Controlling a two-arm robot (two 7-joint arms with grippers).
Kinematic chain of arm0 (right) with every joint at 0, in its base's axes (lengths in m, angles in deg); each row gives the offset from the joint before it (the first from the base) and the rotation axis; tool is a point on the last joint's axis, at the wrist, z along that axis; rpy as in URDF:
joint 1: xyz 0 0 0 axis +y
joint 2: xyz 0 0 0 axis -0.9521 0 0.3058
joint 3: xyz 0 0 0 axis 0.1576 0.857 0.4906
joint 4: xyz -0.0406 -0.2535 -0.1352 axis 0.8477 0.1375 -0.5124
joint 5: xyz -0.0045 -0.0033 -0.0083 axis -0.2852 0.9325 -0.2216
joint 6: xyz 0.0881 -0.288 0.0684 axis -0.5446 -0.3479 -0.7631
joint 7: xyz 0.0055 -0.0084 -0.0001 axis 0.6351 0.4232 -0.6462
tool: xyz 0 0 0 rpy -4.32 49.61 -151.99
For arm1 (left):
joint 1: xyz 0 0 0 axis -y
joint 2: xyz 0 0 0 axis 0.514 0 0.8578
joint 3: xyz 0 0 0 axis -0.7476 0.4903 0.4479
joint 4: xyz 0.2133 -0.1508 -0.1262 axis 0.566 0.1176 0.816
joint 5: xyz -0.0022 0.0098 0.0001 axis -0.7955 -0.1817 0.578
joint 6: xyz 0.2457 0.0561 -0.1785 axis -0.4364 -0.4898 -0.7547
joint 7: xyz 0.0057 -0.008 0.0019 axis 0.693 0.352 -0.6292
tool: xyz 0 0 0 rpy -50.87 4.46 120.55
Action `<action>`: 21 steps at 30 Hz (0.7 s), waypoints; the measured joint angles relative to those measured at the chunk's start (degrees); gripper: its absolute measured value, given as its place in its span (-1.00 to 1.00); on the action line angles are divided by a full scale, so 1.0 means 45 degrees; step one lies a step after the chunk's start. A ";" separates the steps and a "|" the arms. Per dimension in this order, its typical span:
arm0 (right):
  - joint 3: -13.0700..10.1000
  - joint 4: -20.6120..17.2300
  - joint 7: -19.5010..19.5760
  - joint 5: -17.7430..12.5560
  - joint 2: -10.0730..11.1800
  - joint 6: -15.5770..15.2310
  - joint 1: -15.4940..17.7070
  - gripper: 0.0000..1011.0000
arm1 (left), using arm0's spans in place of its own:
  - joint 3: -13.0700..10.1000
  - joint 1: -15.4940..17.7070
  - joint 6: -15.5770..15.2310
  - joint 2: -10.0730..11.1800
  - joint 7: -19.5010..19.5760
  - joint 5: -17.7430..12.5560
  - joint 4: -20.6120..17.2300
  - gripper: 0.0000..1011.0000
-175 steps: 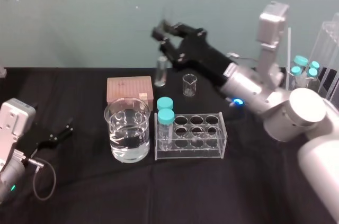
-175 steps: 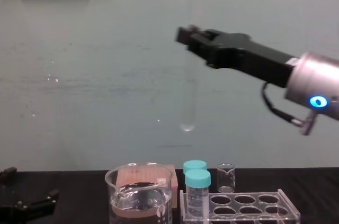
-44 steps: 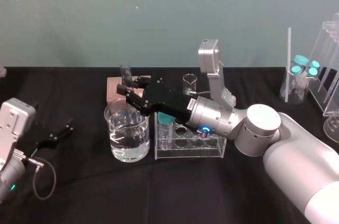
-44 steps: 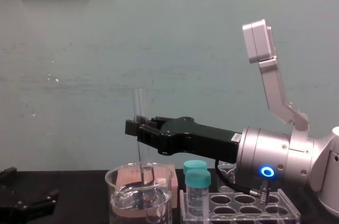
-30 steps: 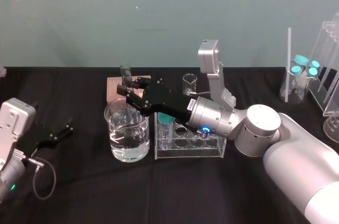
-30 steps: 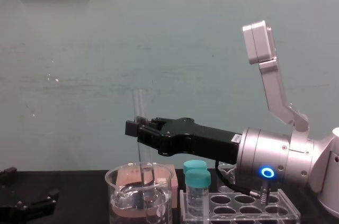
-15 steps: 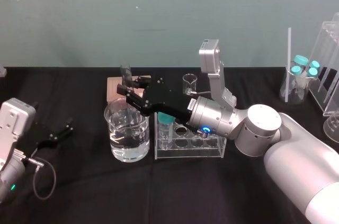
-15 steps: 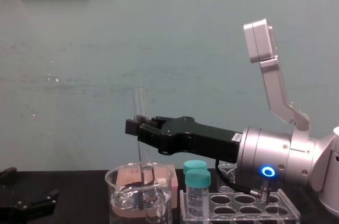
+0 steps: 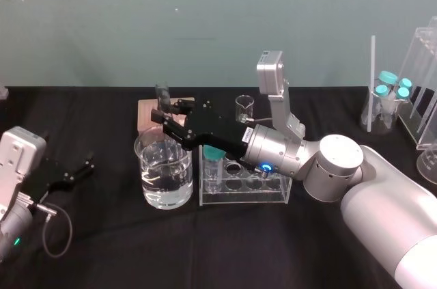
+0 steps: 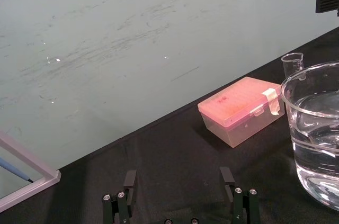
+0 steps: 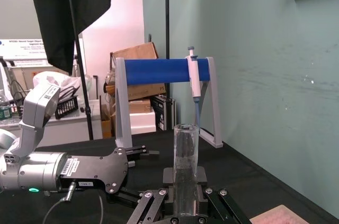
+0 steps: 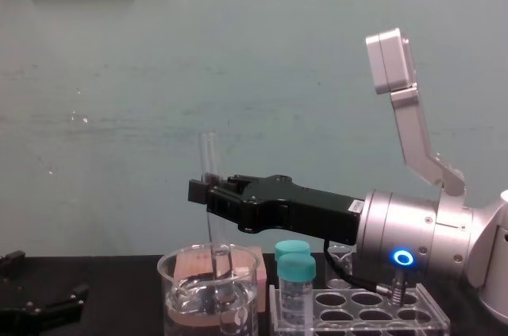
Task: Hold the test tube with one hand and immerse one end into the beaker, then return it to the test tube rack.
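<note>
Black cloth covers the table (image 9: 205, 248). At its left the black two-fingered left gripper (image 9: 85, 166) lies parked, fingers (image 10: 130, 180) apart. Next stands the wide clear glass beaker (image 9: 164, 169) of clear liquid, with a pink plastic box (image 9: 147, 108) just behind. Above the beaker, the black right gripper (image 12: 205, 191) is clamped on the long clear glass test tube (image 12: 208, 157), which is upright with its lower end inside the beaker. Just beside, the clear acrylic test tube rack (image 9: 263, 190) holds teal-capped vials (image 9: 214, 152).
</note>
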 joint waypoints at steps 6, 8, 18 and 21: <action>0.0018 -0.0018 0.0000 0.0000 0.0016 -0.0028 0.0000 -0.52 | 0.0000 0.0000 0.0000 0.0000 0.0000 0.0000 0.0000 0.98; 0.0026 -0.0018 0.0001 0.0000 0.0016 -0.0033 -0.0002 -0.52 | 0.0000 0.0000 0.0000 0.0000 0.0000 0.0000 0.0000 0.98; 0.0046 0.0112 -0.0009 0.0013 -0.0051 -0.0016 -0.0073 -0.52 | 0.0000 0.0000 0.0000 0.0000 0.0000 0.0000 0.0000 0.98; 0.0050 0.0152 -0.0027 0.0012 -0.0073 -0.0008 -0.0095 -0.52 | 0.0000 0.0000 0.0000 -0.0001 0.0000 0.0000 0.0000 0.98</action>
